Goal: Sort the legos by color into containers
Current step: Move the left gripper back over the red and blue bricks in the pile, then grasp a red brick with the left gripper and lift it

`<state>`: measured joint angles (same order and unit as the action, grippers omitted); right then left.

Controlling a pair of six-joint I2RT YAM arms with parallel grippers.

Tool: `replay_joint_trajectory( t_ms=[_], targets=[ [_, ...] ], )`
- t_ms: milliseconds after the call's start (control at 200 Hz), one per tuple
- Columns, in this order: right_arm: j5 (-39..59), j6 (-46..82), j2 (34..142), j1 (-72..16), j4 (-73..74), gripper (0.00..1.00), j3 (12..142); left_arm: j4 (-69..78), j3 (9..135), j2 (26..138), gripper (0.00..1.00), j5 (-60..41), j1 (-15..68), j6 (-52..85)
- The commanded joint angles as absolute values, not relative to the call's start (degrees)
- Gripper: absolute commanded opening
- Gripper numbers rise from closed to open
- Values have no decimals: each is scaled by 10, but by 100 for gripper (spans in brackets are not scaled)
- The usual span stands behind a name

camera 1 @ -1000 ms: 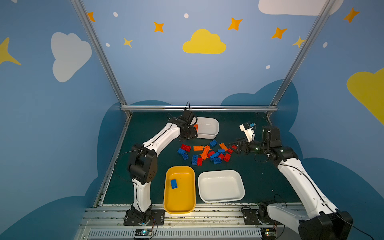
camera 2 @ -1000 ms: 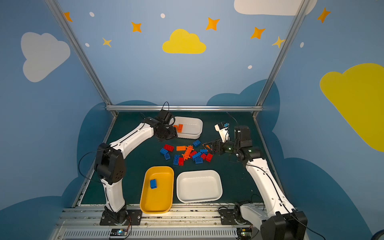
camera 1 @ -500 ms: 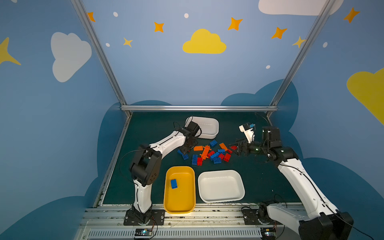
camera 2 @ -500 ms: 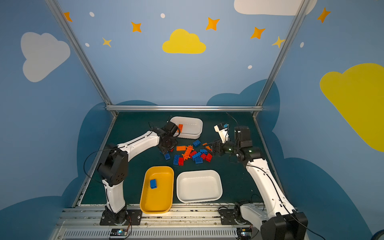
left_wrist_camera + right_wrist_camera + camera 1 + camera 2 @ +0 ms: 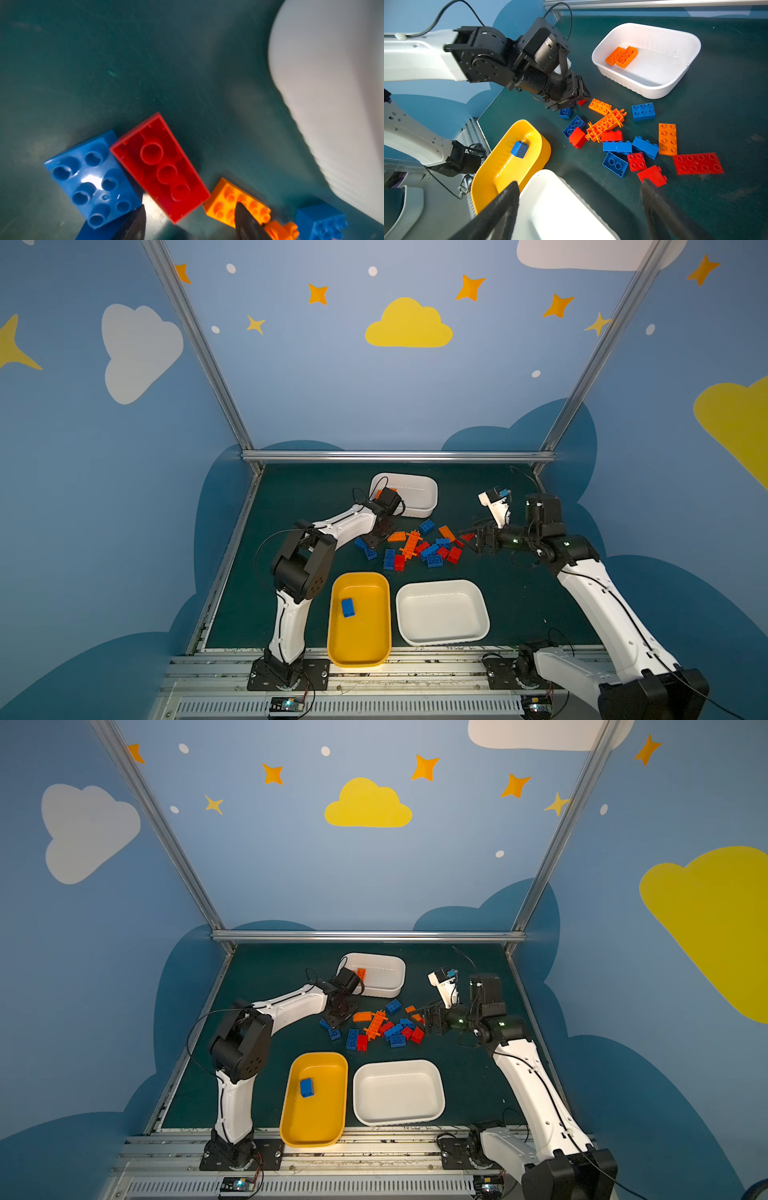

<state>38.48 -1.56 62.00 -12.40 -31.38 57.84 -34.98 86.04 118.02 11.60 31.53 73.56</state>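
Left gripper (image 5: pixel 190 207) astride red brick (image 5: pixel 160 166), lower centre, jaws apart, unclamped: likely lining up pick. Right gripper (image 5: pixel 580 182) agape, empty, held back. Orange bricks (image 5: pixel 622 56) sorted in upper-right tub (image 5: pixel 643 87).

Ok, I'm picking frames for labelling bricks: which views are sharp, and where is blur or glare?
Left wrist view: soft throughout, the small white tub smeared, a glare spot on the blue brick. Right wrist view: the legos sharp, only the right fingers dark and defocused. Both top views: evenly lit, legos small.
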Motion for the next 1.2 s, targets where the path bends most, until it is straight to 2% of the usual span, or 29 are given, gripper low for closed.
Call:
replay_joint_trajectory(
  t_ms=[0, 185, 420, 656, 1191],
  targets=[
    [392, -25, 620, -123, -327, 90, 582, -348, 880, 1193, 64, 124, 308, 735],
    [397, -25, 627, -123, -326, 90, 587, -366, 886, 1207, 63, 137, 297, 742],
    [404, -18, 640, -123, -315, 90, 590, -386, 906, 1222, 55, 149, 285, 736],
    [416, -11, 647, -123, -304, 90, 592, -395, 913, 1233, 35, 146, 275, 718],
    [425, -5, 640, -119, -306, 90, 584, -434, 938, 1216, 36, 129, 269, 609]
  ],
)
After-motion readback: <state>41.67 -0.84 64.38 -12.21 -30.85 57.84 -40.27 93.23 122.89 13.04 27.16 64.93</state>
